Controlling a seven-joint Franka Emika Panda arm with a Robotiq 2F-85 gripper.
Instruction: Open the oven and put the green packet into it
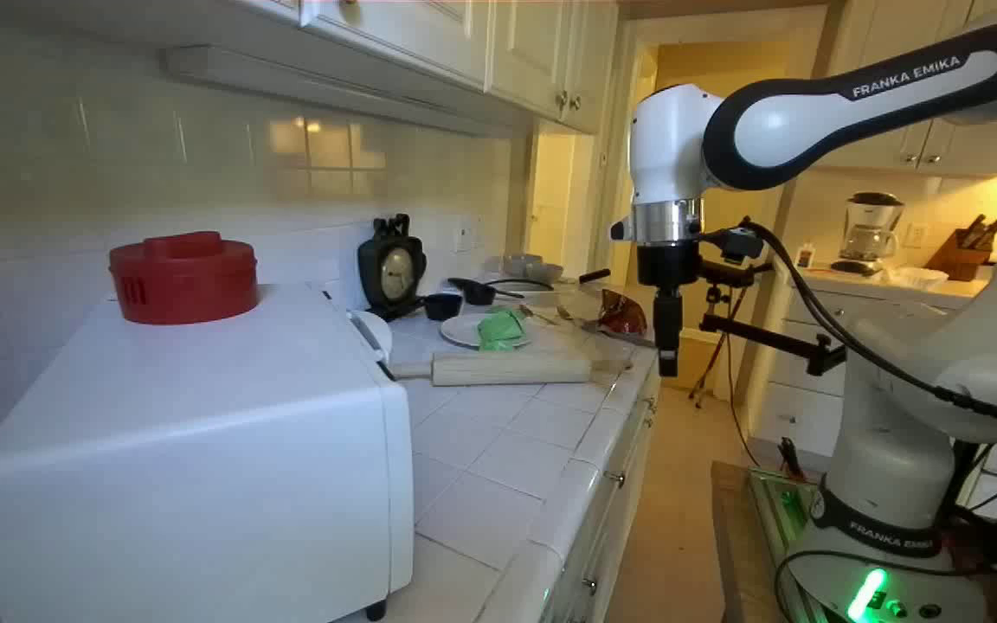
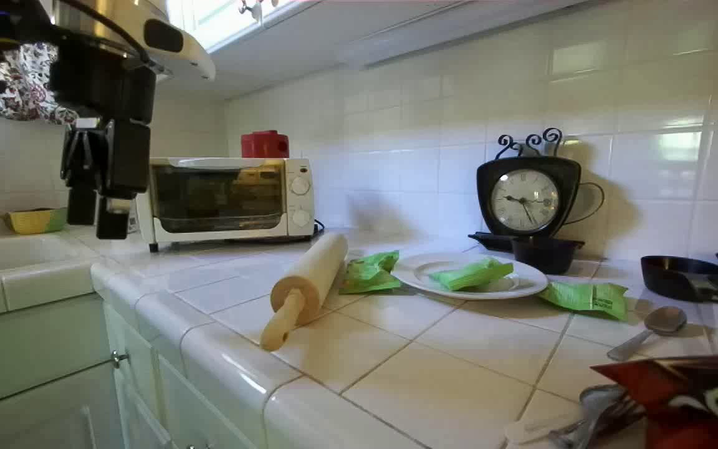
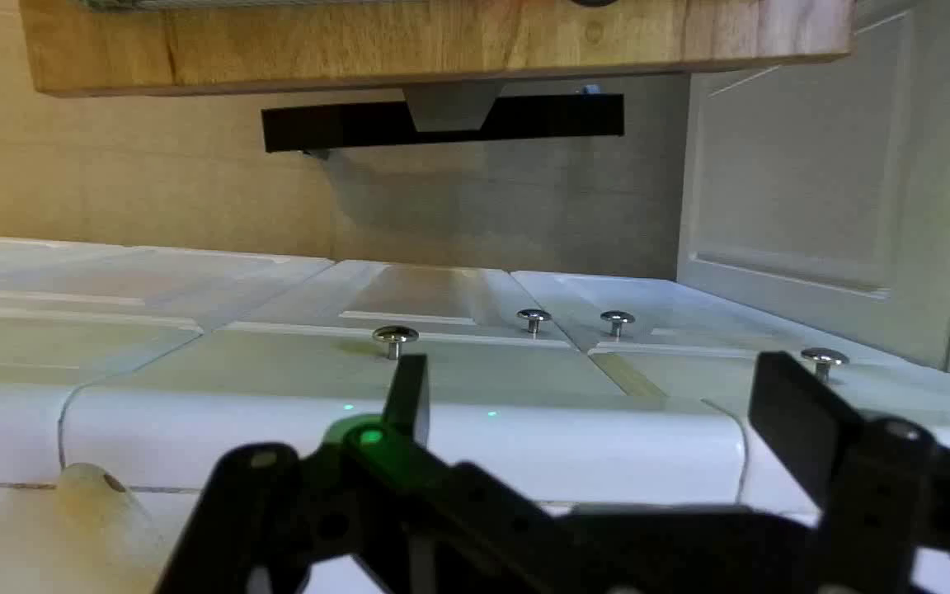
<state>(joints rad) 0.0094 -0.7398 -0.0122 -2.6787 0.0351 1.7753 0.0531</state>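
End effector (image 3: 594,396) gapes wide, empty; oven (image 2: 228,199) closed; one green packet (image 2: 471,274) on plate (image 2: 414,270).

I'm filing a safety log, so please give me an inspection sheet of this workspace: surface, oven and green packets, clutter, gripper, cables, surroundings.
Surface: white tiled counter with a rounded edge.
Oven: on the counter, door shut.
Green packets: three in an exterior view; one on the plate, one at each side of it. Which is meant, cannot tell.
Clutter: red tub on the oven; rolling pin, clock, black pans, spoon, red bag.
Gripper: open; nothing seen held.
Cables: black cable along the arm; dark cord beside the oven.
Surroundings: cupboards above the counter; coffee maker and knife block farther back.
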